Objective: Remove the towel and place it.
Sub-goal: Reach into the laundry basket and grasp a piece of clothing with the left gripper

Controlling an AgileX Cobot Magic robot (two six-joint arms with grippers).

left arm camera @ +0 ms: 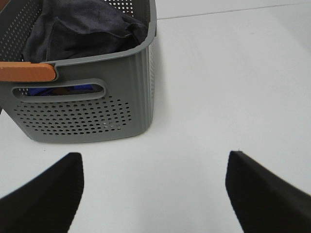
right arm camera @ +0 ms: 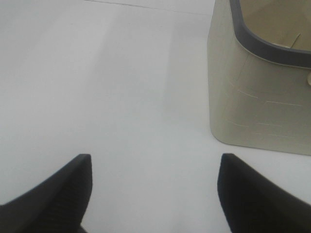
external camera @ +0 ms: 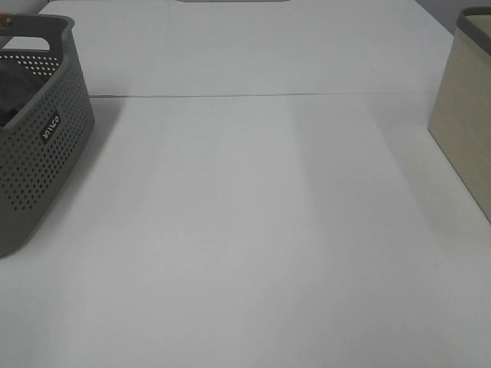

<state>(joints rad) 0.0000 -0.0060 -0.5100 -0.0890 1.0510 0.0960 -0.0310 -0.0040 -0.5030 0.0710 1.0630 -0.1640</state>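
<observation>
The towel (left arm camera: 82, 26) is dark charcoal and fuzzy, bunched in soft folds inside the grey perforated basket (left arm camera: 97, 116) at the left of the table (external camera: 253, 230). Crumpled so, its long axis cannot be told. The left gripper (left arm camera: 154, 194) hangs near the basket, jaws wide and empty. The right gripper (right arm camera: 153, 194), equally wide and empty, is near the beige bin (right arm camera: 252, 102) on the right.

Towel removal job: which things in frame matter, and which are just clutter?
Job:
- towel, crumpled inside the grey basket
- left gripper and right gripper, both open and empty

Lying about:
- blue item, low in the basket, seen through its handle slot
- beige bin; possibly the drop spot, cannot tell
</observation>
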